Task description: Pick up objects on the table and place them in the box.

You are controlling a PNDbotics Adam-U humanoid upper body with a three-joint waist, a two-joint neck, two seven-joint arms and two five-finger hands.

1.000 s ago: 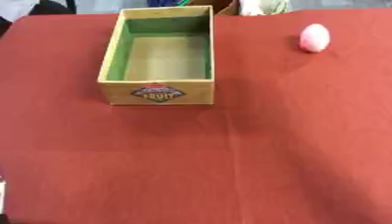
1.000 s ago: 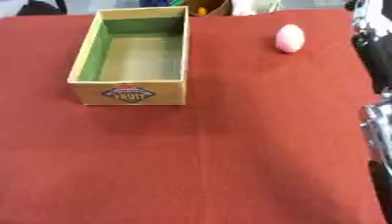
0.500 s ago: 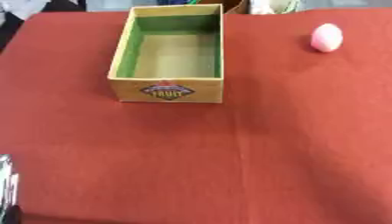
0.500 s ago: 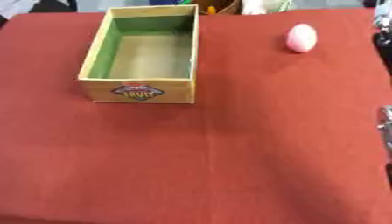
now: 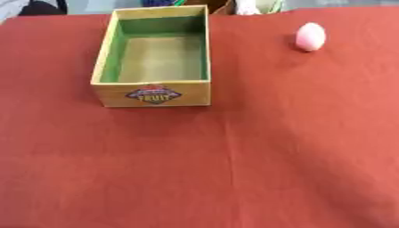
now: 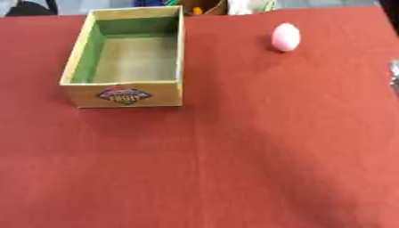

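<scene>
Box (image 5: 156, 95) with green inner walls sits open on red table (image 5: 234, 169), far left. Pink egg (image 5: 310, 36) lies well apart at far right. Neither hand shows; finger state cannot be told.

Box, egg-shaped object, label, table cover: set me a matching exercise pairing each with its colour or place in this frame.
Things:
1. box
2. egg-shaped object
3. label
4. table cover

Descriptions:
A. red, spread under everything
B. pink, at the far right, outside the box
C. yellow outside, green inside, holding nothing
D. on the box's near wall

Pairs: 1-C, 2-B, 3-D, 4-A
</scene>
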